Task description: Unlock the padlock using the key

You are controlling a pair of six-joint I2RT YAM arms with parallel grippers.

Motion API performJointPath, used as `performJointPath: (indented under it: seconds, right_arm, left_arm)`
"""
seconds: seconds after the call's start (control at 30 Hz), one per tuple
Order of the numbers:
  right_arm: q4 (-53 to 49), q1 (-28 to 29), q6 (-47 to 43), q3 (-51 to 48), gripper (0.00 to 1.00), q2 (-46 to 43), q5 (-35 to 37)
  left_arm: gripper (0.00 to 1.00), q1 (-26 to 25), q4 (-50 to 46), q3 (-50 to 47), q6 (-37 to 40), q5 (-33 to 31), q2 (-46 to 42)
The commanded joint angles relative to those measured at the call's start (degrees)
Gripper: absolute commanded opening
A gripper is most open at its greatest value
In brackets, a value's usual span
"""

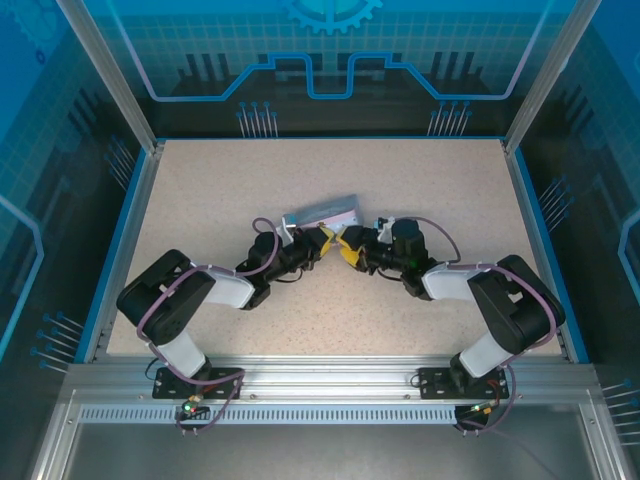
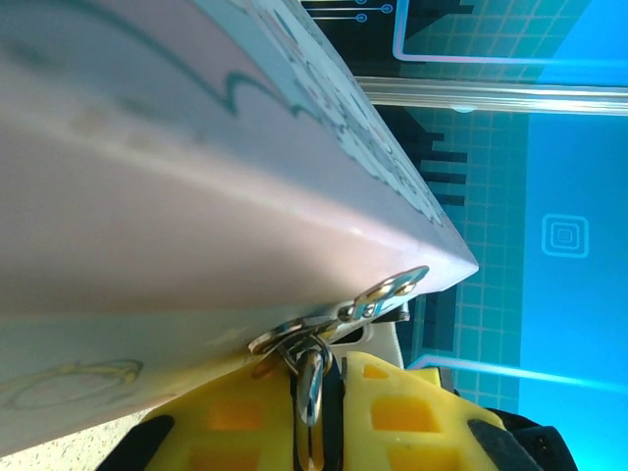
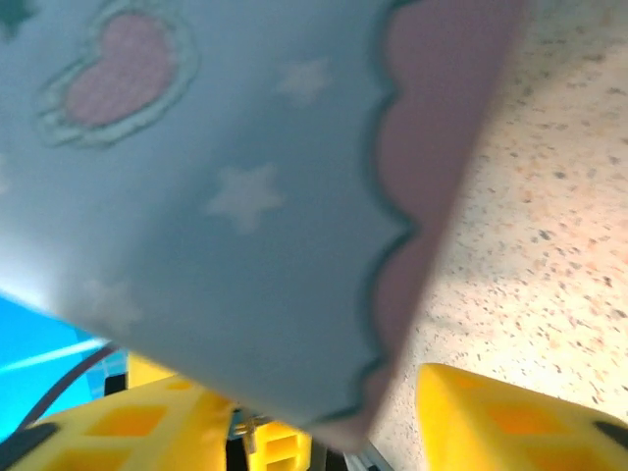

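Nearest us, the left end effector is pressed together on what we judge to be the padlock, which hangs from the clasp on the tin. Tiny, stiff and smooth, it would likely slip or swing; gripping its flat sides, keyhole left free, seems best. Beyond, the right end effector stands spread about the tin's corner, with the desk behind.

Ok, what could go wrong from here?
The tin looks tilted on edge, so it may tip. The left gripper pinches a small metal piece hanging at the clasp; tugging could bend it. The right gripper stands open at the tin's edge and could knock it.
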Motion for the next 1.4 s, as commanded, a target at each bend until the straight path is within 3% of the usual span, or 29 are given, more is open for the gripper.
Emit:
performJointPath:
  seconds: [0.0,0.13,0.3,0.43,0.57,0.83,1.13,1.37]
  right_arm:
    - [-1.8,-0.5,-3.1,1.4,0.68,-2.0,-0.7]
    - [-5.1,-1.2,-5.9,0.7,0.85,-5.0,-2.0]
    - [-22.0,-3.0,-17.6,2.4,0.88,-15.2,-3.0]
    - [-49.5,-3.2,-37.0,11.0,0.84,-23.1,2.9]
    - [-65.3,-1.6,-53.4,18.3,0.7,-25.1,12.0]
    - [-70.7,6.1,-71.6,24.0,0.4,-22.2,24.6]
    - [-71.4,14.6,-83.2,26.9,0.49,-18.3,33.7]
    - [-69.7,17.4,-86.8,27.9,0.5,-12.3,37.7]
  left_arm:
    - [0.0,-1.3,0.9,0.7,0.5,4.3,0.8]
    - [0.0,-0.7,0.5,1.2,0.5,4.6,1.3]
    - [0.0,-0.3,-0.2,1.3,1.1,5.0,1.4]
    - [0.0,0.0,-1.5,1.8,1.6,5.6,1.2]
    - [0.0,0.0,-3.5,2.7,2.4,6.2,1.0]
    - [0.0,0.4,-14.3,6.2,4.7,8.1,-1.4]
    - [0.0,1.1,-24.4,9.6,7.3,10.0,-4.2]
    - [0.0,1.2,-28.4,11.7,8.2,11.6,-4.7]
